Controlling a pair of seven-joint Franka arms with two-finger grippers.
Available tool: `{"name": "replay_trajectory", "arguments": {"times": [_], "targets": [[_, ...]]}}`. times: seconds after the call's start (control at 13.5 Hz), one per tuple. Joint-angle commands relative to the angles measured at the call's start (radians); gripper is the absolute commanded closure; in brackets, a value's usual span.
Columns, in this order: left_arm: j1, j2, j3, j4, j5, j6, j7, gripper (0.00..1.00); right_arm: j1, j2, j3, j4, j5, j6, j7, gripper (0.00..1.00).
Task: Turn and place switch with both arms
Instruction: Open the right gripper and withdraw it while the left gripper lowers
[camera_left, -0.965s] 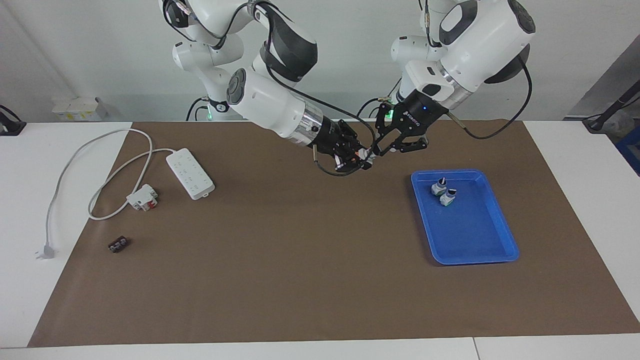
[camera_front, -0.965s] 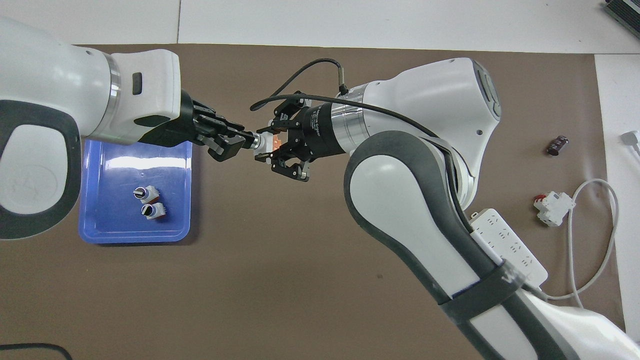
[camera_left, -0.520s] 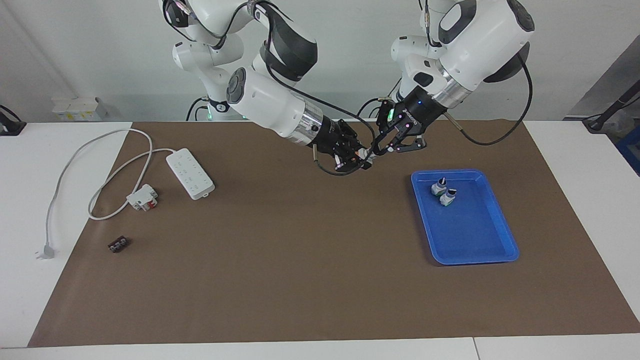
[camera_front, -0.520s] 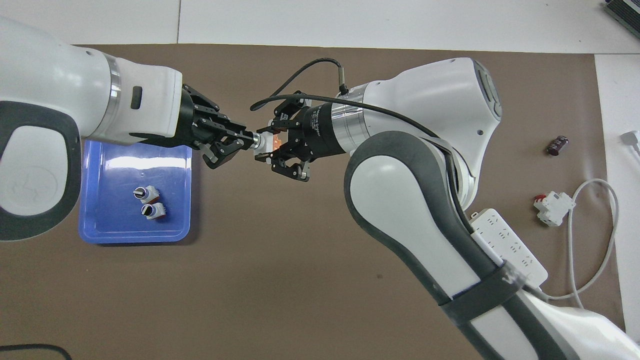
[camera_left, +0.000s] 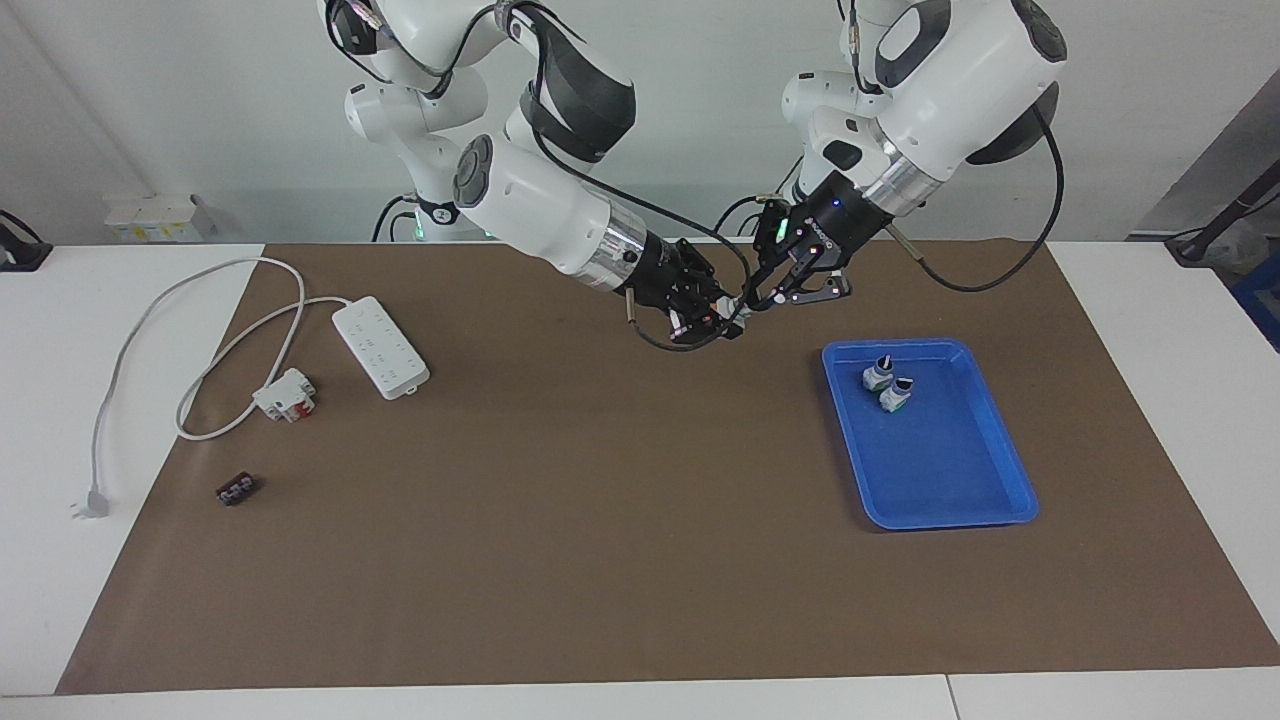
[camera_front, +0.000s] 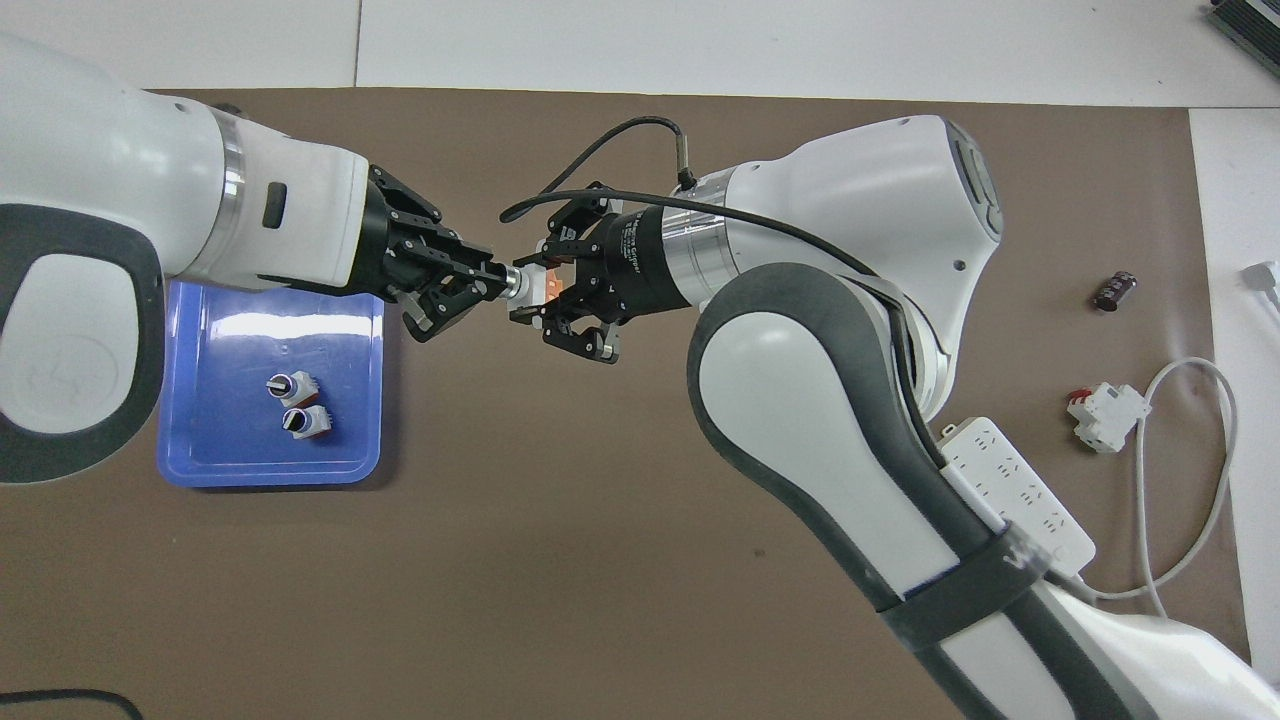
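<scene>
The switch (camera_front: 530, 287) hangs in the air over the brown mat, held between both arms. My right gripper (camera_front: 548, 290) is shut on its white-grey body, and the orange block shows between the fingers. My left gripper (camera_front: 488, 283) is shut on the knob end, its tips meeting at the silver collar. In the facing view the switch (camera_left: 740, 312) is a small speck between the right gripper (camera_left: 716, 318) and the left gripper (camera_left: 766, 299), over the mat beside the blue tray (camera_left: 940, 515). Two more switches (camera_left: 877, 374) (camera_left: 897, 394) stand in the tray.
The blue tray (camera_front: 270, 475) lies toward the left arm's end. A white power strip (camera_left: 380, 347) with its cord, a boxy white-and-red switch (camera_left: 286, 394) and a small dark brown block (camera_left: 236, 489) lie toward the right arm's end.
The left wrist and gripper have rolled about the knob's axis, still shut on it. The right gripper and the switch's body have stayed where they were.
</scene>
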Motion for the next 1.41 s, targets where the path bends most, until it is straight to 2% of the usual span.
{"name": "replay_trajectory", "arguments": {"times": [0.0,0.07,0.15,0.22,0.3,0.37,0.45,0.52,0.74,0.96,1.11,1.34], "targets": [[-0.013,-0.033,0.012,-0.050,0.034,0.002,0.023,1.00,-0.010,-0.024,0.005,0.001,-0.005,-0.006,0.013,1.00],[-0.013,-0.033,0.012,-0.050,0.043,0.004,0.023,1.00,-0.010,-0.024,0.005,-0.003,-0.005,-0.009,0.013,1.00],[-0.013,-0.033,0.012,-0.051,0.049,0.002,0.025,1.00,-0.010,-0.029,0.005,-0.006,-0.005,-0.015,0.013,0.93],[-0.015,-0.035,0.012,-0.053,0.051,0.002,0.023,1.00,-0.012,-0.029,0.003,-0.006,-0.007,-0.029,0.013,0.75],[-0.015,-0.036,0.012,-0.051,0.051,0.002,0.022,1.00,-0.012,-0.032,0.003,-0.006,-0.016,-0.043,0.004,0.46],[-0.015,-0.039,0.012,-0.054,0.051,-0.001,0.023,1.00,-0.013,-0.039,0.003,-0.006,-0.043,-0.049,-0.002,0.44],[-0.015,-0.042,0.012,-0.057,0.063,-0.001,0.023,1.00,-0.013,-0.043,0.003,-0.006,-0.056,-0.052,-0.003,0.27],[-0.013,-0.044,0.012,-0.058,0.087,-0.001,0.023,1.00,-0.013,-0.052,0.003,-0.007,-0.067,-0.060,-0.022,0.00],[-0.001,-0.048,0.015,-0.073,0.107,0.011,0.025,1.00,-0.024,-0.085,0.003,-0.030,-0.076,-0.104,-0.117,0.00],[-0.001,-0.061,0.014,-0.105,0.253,0.039,0.023,1.00,-0.031,-0.135,-0.003,-0.064,-0.145,-0.114,-0.303,0.00],[0.013,-0.096,0.021,-0.187,0.293,0.074,0.011,1.00,-0.057,-0.147,-0.003,-0.064,-0.182,-0.114,-0.445,0.00],[0.079,-0.140,0.021,-0.304,0.399,0.134,0.005,1.00,-0.082,-0.168,-0.006,-0.087,-0.344,-0.115,-0.601,0.00]]}}
